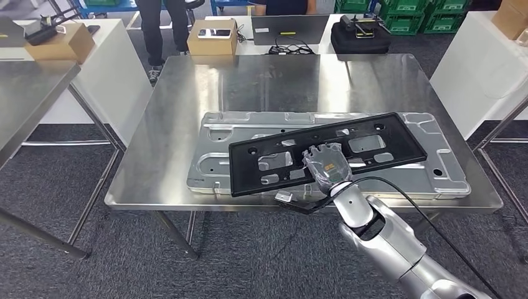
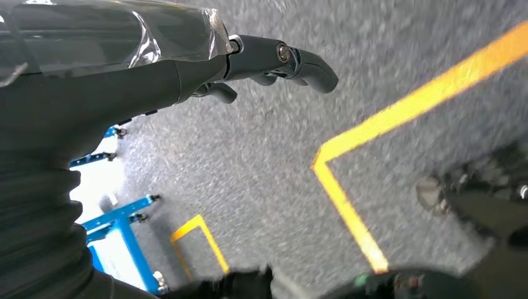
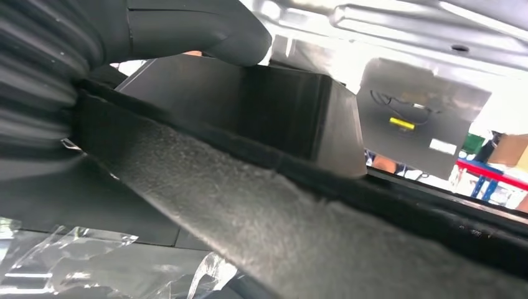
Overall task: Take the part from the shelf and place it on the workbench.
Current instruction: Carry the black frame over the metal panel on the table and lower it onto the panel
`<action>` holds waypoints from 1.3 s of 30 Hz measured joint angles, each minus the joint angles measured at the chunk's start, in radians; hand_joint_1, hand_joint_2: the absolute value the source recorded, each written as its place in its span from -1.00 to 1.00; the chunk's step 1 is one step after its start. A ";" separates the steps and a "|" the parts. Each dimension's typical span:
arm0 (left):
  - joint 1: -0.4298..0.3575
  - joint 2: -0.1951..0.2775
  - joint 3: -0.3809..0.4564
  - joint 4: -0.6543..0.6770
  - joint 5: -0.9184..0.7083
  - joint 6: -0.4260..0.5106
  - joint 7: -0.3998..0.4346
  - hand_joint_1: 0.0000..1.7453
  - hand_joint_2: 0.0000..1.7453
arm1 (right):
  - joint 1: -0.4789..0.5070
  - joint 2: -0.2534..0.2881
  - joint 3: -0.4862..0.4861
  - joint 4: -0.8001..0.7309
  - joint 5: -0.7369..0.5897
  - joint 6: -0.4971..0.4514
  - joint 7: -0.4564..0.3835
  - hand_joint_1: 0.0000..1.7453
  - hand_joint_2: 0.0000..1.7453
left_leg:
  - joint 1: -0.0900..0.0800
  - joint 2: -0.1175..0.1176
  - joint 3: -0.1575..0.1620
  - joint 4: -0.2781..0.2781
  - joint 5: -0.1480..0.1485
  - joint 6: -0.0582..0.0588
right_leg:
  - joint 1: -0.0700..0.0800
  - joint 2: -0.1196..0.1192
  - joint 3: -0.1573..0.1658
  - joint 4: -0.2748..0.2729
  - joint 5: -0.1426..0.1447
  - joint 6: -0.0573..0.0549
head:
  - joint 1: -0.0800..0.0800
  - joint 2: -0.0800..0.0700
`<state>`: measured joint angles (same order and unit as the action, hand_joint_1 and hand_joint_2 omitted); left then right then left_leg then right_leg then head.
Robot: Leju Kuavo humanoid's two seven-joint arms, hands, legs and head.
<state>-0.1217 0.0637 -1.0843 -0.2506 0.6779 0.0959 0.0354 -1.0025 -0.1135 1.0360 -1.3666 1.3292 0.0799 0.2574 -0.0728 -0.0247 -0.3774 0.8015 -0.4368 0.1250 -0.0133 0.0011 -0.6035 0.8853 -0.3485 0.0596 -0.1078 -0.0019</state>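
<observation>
While the right hand (image 1: 325, 163) grips the black plastic frame (image 1: 324, 152) at the middle of its near long edge, the part is already over the surface (image 1: 168, 106), so the fetching from the shelf appears done and only the setting down and letting go seem to be left. In the head view the frame lies slantwise across a large pressed sheet-metal panel (image 1: 436, 171) that rests flat along the near edge of the surface, the frame's left end toward the near-left corner and its right end reaching toward the right edge. Whether the frame already rests on the panel or hangs just above it cannot be told from these views; its left end looks close to the metal. The right wrist view shows the thick grey thumb (image 3: 205, 31) pressed over a dark rib of the frame (image 3: 280, 112), which supports a firm hold. The frame is long, flat and rectangular, matte black, with several cut-out windows and small round holes along its length, and it looks light and fairly stiff. The left hand (image 2: 274, 62) hangs beside the body above grey floor (image 2: 261, 174) marked with yellow tape (image 2: 398, 118), its fingers loosely curled with nothing in them. A black cable (image 1: 398, 190) loops out from the right wrist over the near edge.
</observation>
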 joint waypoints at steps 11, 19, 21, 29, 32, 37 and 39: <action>0.003 -0.001 0.000 0.002 0.000 0.000 0.000 -1.00 1.00 | 0.005 0.001 0.000 0.005 0.000 -0.001 0.000 1.00 1.00 | 0.052 0.012 -0.243 0.336 -0.147 -0.073 | -0.014 0.005 0.105 -0.023 -0.048 -0.028 | -0.001 0.000; 0.004 0.004 -0.001 0.004 0.002 -0.001 0.003 -1.00 1.00 | 0.002 0.005 -0.001 0.007 0.000 -0.006 0.001 1.00 1.00 | 0.017 0.003 -0.153 0.010 0.129 -0.008 | -0.011 0.012 0.205 0.009 -0.112 -0.007 | -0.001 0.000; -0.002 0.003 -0.001 0.004 0.002 -0.001 0.003 -1.00 1.00 | -0.003 0.004 -0.002 0.008 0.000 -0.007 0.001 1.00 1.00 | 0.022 0.005 -0.125 0.011 0.116 -0.001 | -0.009 0.011 0.146 0.124 -0.133 -0.004 | -0.001 0.000; 0.000 -0.005 -0.002 0.004 -0.015 0.007 -0.033 -1.00 1.00 | 0.015 -0.002 -0.002 0.010 0.000 -0.007 0.000 1.00 1.00 | 0.025 0.001 -0.021 0.021 0.012 -0.013 | -0.010 0.001 -0.053 0.090 -0.069 0.011 | 0.000 0.000; -0.008 -0.005 -0.003 0.004 -0.016 0.010 -0.031 -1.00 1.00 | 0.018 -0.005 -0.002 0.013 -0.003 -0.007 -0.001 -0.50 -0.50 | 0.016 0.002 -0.004 0.038 -0.027 -0.016 | -0.017 -0.009 -0.049 -0.020 0.076 -0.004 | 0.000 0.000; -0.020 -0.004 -0.003 0.004 -0.017 0.011 -0.037 -1.00 1.00 | 0.008 0.000 -0.005 0.013 -0.005 -0.008 0.000 -1.00 -1.00 | 0.035 0.009 -0.115 0.267 -0.089 -0.054 | -0.023 -0.008 -0.034 -0.011 0.056 -0.017 | -0.002 0.000; -0.020 -0.005 -0.003 0.004 -0.015 0.012 -0.038 -1.00 1.00 | 0.011 -0.001 -0.005 0.013 -0.006 -0.008 0.000 -1.00 -1.00 | 0.048 0.010 -0.191 0.381 -0.161 -0.068 | -0.022 -0.006 -0.025 -0.010 0.044 -0.017 | -0.002 0.000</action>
<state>-0.1422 0.0591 -1.0876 -0.2468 0.6631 0.1080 -0.0022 -0.9915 -0.1143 1.0311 -1.3534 1.3234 0.0724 0.2569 -0.0250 -0.0147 -0.5687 1.1822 -0.5977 0.0570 -0.0351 -0.0049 -0.6282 0.8754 -0.3048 0.0423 -0.1094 -0.0019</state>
